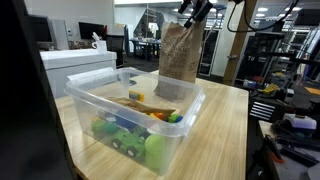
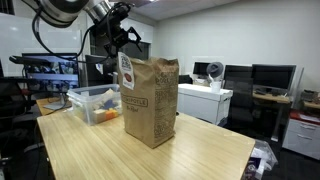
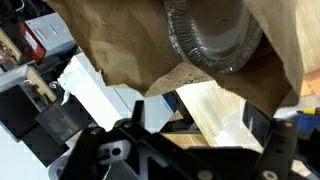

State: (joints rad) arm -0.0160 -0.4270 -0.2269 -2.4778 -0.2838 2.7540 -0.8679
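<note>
A brown paper bag (image 1: 180,55) stands upright on the wooden table (image 1: 225,130), seen in both exterior views (image 2: 152,100). My gripper (image 1: 192,14) hangs just above the bag's open top (image 2: 125,45). In the wrist view the gripper (image 3: 198,125) has its fingers spread wide, with nothing clearly gripped and pale table wood showing between them. The bag's mouth (image 3: 120,40) is right in front of it, with a round foil dish (image 3: 210,35) inside. A white label (image 2: 126,72) (image 3: 90,90) hangs on the bag's side near the gripper.
A clear plastic bin (image 1: 100,100) with green and orange toys (image 1: 130,135) stands on the table beside the bag, also in an exterior view (image 2: 95,95). Desks, monitors (image 2: 265,78) and shelving surround the table.
</note>
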